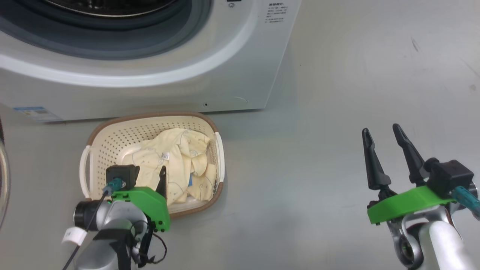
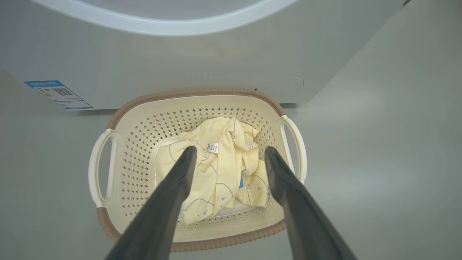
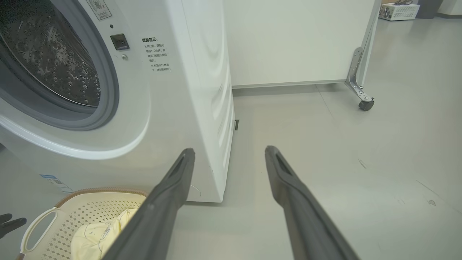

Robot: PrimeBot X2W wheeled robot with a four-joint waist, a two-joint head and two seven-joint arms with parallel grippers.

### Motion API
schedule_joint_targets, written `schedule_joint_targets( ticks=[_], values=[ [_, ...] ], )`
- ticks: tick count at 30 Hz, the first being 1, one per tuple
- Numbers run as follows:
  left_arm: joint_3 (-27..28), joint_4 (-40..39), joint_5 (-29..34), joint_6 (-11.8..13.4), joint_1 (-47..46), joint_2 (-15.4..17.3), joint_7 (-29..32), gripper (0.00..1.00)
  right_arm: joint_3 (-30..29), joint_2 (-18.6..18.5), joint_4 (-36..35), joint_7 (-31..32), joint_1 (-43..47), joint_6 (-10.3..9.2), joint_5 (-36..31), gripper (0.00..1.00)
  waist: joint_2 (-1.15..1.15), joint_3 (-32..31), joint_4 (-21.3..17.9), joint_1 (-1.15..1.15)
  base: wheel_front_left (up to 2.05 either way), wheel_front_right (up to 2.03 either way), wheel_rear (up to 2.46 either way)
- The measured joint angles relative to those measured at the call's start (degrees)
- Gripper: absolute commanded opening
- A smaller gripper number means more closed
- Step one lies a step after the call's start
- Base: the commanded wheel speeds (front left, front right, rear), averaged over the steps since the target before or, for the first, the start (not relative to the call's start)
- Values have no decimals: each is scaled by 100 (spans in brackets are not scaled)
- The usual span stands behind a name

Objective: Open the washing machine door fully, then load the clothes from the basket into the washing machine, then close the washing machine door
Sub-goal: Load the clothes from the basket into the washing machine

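Note:
The cream basket point(image 1: 98, 144) sits on the floor against the front of the white washing machine point(image 1: 240, 56). In it lie the pale yellow clothes point(image 1: 180, 161) with blue line prints, a white tag and a blue patch. My left gripper point(image 1: 160, 175) hangs over the basket's near side. In the left wrist view it point(image 2: 230, 150) is open, its fingers spread above the clothes point(image 2: 220, 169) and not touching them. Open and holding nothing, my right gripper point(image 1: 381, 129) is above bare floor well right of the basket. The steel drum point(image 3: 47, 61) stands uncovered inside the grey gasket. A dark curved sliver at the far left edge looks like the door point(image 1: 3, 176).
Grey floor point(image 1: 337, 93) stretches to the right of the washer. A small blue sticker point(image 2: 59, 94) marks the washer's lower front. In the right wrist view a white panel on a caster wheel point(image 3: 364, 104) stands behind the washer's right side.

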Motion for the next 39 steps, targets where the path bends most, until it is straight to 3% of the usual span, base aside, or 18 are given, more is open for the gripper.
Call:
schedule_joint_targets(
  ticks=[10, 20, 39],
  values=[
    [-29, 1526, -75, -447, -1124, -138, 35, 100, 223, -3, 82, -193, -580, 0, 113, 100, 0, 953, -277, 0, 0, 0, 0],
    [26, 2484, -235, -625, -2048, -111, 153, 100, 587, -7, 237, -381, -1292, 0, 365, 100, 0, 2047, -534, 0, 0, 0, 0],
    [268, 2973, -577, -721, -2950, 488, 361, 100, 987, -11, 344, -474, -1920, 0, 824, 100, 0, 3393, -1202, -1, 0, 0, 0]
  ],
)
